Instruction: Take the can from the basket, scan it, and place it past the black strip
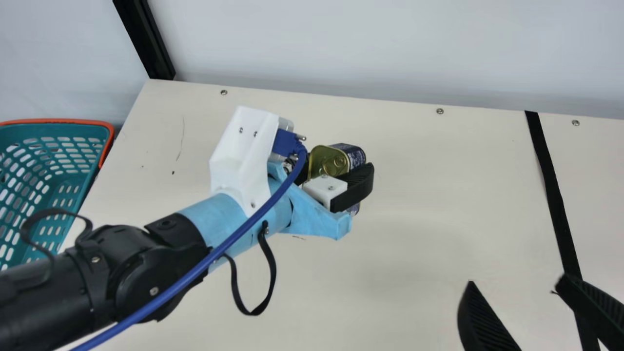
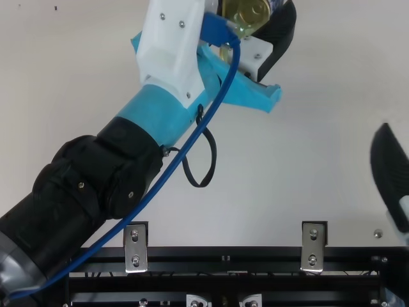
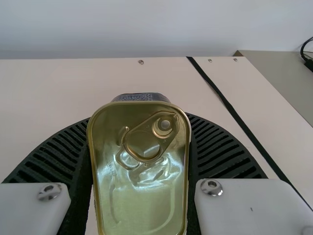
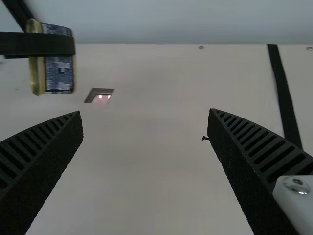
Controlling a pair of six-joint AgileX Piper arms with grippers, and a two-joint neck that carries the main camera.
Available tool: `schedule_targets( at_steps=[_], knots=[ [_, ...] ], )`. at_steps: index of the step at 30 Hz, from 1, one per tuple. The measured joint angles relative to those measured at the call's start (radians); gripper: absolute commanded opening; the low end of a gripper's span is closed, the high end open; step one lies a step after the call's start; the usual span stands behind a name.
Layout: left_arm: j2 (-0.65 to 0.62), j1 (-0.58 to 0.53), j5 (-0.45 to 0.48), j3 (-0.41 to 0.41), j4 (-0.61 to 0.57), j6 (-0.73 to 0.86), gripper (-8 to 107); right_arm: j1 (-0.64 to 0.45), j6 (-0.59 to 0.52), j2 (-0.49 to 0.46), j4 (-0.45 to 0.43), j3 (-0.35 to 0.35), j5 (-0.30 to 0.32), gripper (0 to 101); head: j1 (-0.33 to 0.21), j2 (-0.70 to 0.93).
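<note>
With the left jaws closed on the can (image 3: 142,196) short of the black strip (image 1: 555,204), right jaws wide and empty, hold it still while the right gripper moves in toward it.

A cream table (image 1: 429,195) carries a black strip (image 1: 552,190) and small screws (image 1: 440,111).

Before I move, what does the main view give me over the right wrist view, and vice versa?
Main view: the teal basket, the blue cable on the left arm, and the gold ring-pull lid of the can.
Right wrist view: a dark-edged patch on the table with pinkish light spots, purpose unclear.
Both: the can held in the left claw, the black strip, and the open right claw.
</note>
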Motion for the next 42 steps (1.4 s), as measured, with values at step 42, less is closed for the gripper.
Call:
schedule_targets(
  at_steps=[42],
  knots=[
    [0.000, 0.000, 0.000, 0.000, 0.000, 0.000, 10, 0.198, -0.303, 0.433, 0.323, -0.109, -0.099, 101, 0.000, 0.000]
  ],
)
